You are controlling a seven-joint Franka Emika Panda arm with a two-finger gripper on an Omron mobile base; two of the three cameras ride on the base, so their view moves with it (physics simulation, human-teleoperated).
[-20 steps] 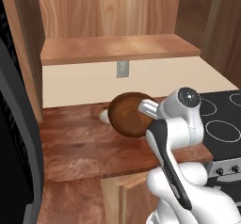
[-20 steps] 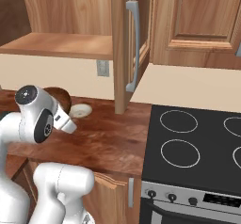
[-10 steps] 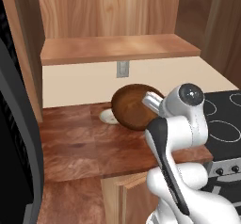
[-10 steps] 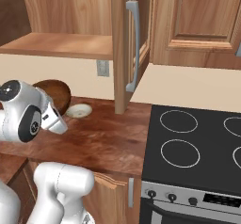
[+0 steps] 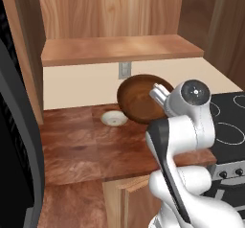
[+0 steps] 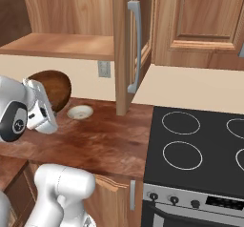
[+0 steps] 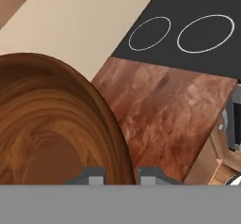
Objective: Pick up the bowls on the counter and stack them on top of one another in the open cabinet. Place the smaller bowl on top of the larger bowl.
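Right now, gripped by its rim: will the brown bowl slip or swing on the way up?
The larger bowl hangs tilted, off the counter, pinched at the rim by the gripper; its weight sits off-centre, so it may pivot. The glossy finish suggests some slip. It looks rigid.

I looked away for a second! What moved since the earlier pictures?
The arm lifted the brown bowl higher off the counter, up toward the cabinet shelf. The pincer still grips its rim. The little white bowl stayed on the counter, and the stove didn't change.
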